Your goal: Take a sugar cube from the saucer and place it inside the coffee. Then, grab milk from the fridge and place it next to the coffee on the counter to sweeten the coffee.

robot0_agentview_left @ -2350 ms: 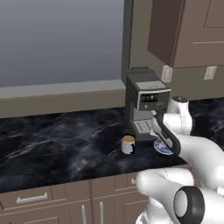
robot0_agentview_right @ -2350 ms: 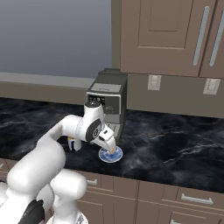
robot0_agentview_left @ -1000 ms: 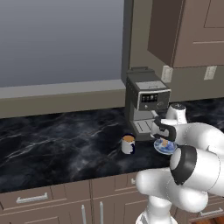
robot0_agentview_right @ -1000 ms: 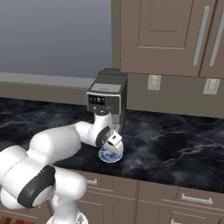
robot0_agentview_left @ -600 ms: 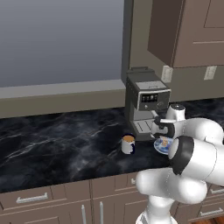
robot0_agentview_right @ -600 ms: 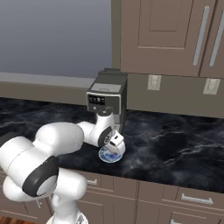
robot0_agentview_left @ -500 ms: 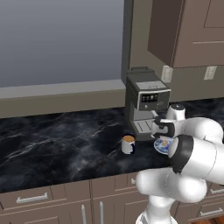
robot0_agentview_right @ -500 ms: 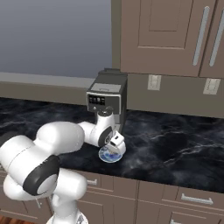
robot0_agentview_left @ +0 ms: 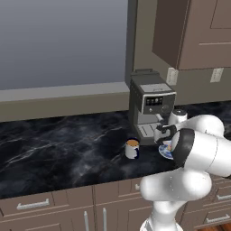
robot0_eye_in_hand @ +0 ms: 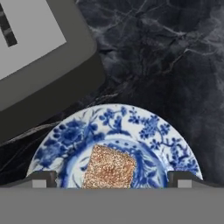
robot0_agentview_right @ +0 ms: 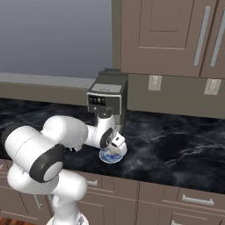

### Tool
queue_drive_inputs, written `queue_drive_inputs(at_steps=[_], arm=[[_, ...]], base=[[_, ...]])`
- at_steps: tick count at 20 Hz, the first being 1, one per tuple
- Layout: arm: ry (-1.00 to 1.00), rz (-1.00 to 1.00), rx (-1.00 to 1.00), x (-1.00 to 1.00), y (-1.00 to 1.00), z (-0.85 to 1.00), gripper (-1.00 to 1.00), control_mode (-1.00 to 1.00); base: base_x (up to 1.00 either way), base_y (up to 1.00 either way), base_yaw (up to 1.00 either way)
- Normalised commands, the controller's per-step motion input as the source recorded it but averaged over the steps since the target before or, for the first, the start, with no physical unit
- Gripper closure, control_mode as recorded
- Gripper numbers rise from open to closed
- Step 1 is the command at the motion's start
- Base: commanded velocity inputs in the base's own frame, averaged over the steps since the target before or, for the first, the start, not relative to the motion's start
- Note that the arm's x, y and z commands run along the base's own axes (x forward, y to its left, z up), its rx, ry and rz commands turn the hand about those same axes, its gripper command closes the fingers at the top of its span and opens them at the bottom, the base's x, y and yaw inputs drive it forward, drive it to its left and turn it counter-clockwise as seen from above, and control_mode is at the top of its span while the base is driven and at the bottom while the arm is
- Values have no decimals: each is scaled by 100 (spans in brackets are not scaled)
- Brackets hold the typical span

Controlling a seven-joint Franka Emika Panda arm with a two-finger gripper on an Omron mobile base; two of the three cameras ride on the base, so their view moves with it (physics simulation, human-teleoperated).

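The blue patterned saucer [robot0_eye_in_hand: 131,127] lies on the black marble counter [robot0_agentview_left: 67,149] in front of the coffee machine. The tan sugar cube [robot0_eye_in_hand: 109,167] sits at its middle. My gripper [robot0_eye_in_hand: 111,180] hangs low over the saucer, open, with one fingertip on each side of the cube and a gap to it on both sides. From the base, the saucer [robot0_agentview_right: 107,157] shows under my gripper [robot0_agentview_right: 114,149], and also as saucer [robot0_agentview_left: 165,152] beside my elbow. The coffee [robot0_agentview_left: 132,148], a white mug with brown liquid, stands a short way left of the saucer.
The dark grey coffee machine [robot0_agentview_left: 151,106] stands right behind the saucer, its base [robot0_eye_in_hand: 39,65] close to my fingers. Brown wall cabinets [robot0_agentview_right: 171,35] hang above. Open counter [robot0_agentview_right: 176,149] stretches to the right of the saucer.
My hand has sunk closer to the saucer while the elbow swung round over it. The jaws stayed open, and the cube, saucer and mug have not moved.
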Motion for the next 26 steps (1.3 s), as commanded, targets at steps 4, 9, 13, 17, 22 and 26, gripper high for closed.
queue_drive_inputs(at_steps=[4, 9, 13, 17, 22, 26], arm=[[0, 0, -4, 13, 0, -20, -100, -100], [0, 0, 0, 1, 0, -14, 100, -100], [0, 0, 0, 0, 0, 0, 100, -100], [0, 0, 0, -3, 0, 0, 100, -100], [-7, 0, 0, -25, 20, 38, 100, -100], [-3, 0, 0, -33, 47, 91, 100, -100]], base=[[0, 0, 0], [0, 0, 0], [0, 0, 0], [0, 0, 0], [0, 0, 0], [0, 0, 0]])
